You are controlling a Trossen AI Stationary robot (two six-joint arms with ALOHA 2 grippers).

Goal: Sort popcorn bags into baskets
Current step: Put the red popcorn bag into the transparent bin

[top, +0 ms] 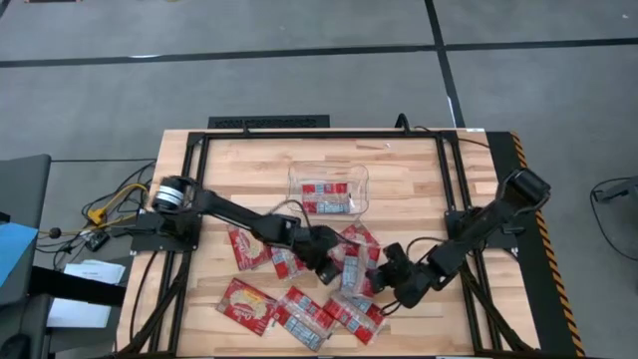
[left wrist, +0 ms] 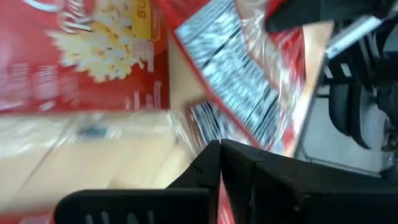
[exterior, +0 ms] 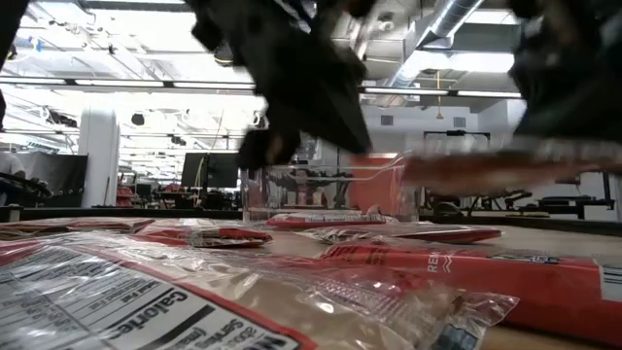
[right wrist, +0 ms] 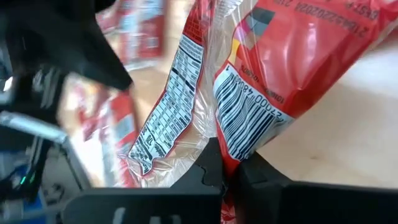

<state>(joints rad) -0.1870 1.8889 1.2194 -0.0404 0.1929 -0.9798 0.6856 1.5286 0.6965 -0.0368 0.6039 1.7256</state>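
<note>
Several red and silvery popcorn bags lie flat on the wooden table, some overlapping. The clear bin stands toward the far side with two bags lying in it. My left gripper and my right gripper face each other mid-table over the pile, with one bag between them. Both are shut, but only the right one holds a bag. In the low view a red bag is raised above the table. My left gripper is shut on nothing; the bags in its view lie beyond its fingers. My right gripper pinches the bag's end by the crinkled clear seam, just below the barcode. The bag stretches away from the fingers, its red face up, and in the low view it is clear of the table.
More bags lie along the near edge and left of the grippers. A black frame borders the table. Bare wood shows right of the bin and at the far left.
</note>
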